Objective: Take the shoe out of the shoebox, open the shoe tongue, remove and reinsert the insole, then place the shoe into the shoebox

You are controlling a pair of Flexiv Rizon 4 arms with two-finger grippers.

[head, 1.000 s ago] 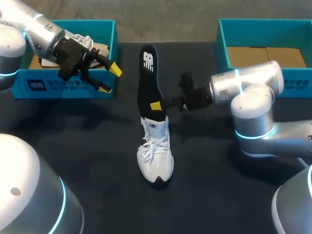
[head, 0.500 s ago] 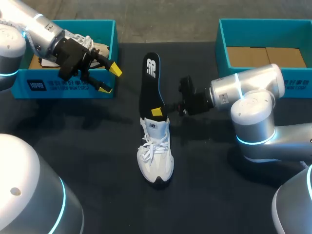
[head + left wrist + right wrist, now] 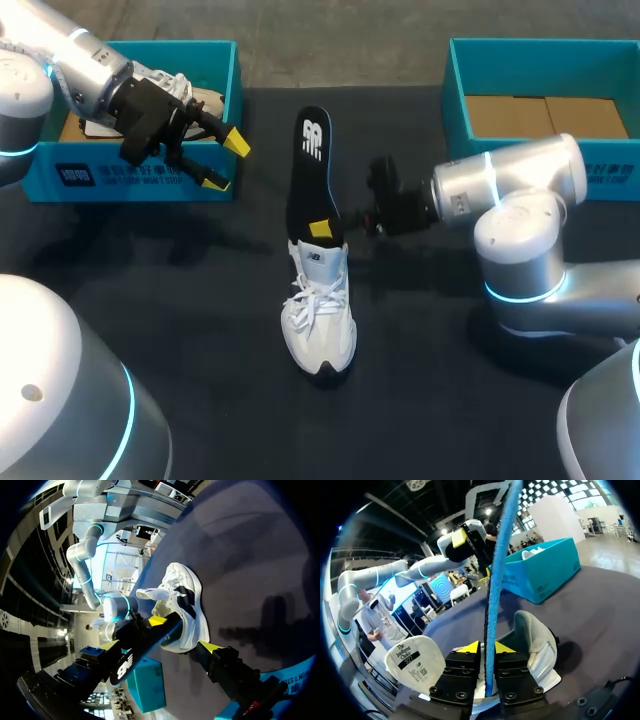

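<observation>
A white shoe (image 3: 318, 322) lies on the black table, toe toward the near edge. A black insole (image 3: 308, 175) rises from its heel opening and leans toward the far edge. My right gripper (image 3: 321, 230) comes in from the right and is shut on the insole's lower part. In the right wrist view the insole (image 3: 492, 605) stands edge-on between the yellow tips of the right gripper (image 3: 486, 647), above the shoe's opening (image 3: 532, 642) and folded-out tongue (image 3: 414, 665). My left gripper (image 3: 226, 162) hangs open and empty over the left shoebox's (image 3: 140, 180) front corner. In its own view, the left gripper (image 3: 159, 646) faces the shoe (image 3: 184, 611).
The left shoebox holds another light shoe (image 3: 195, 98). A second teal shoebox (image 3: 455, 95) with brown cardboard inside stands at the far right, behind my right arm. Bare black tabletop (image 3: 200, 300) lies around the shoe.
The insole has come down and toward the shoe with my right gripper, mostly in the first half second. The left arm has not moved.
</observation>
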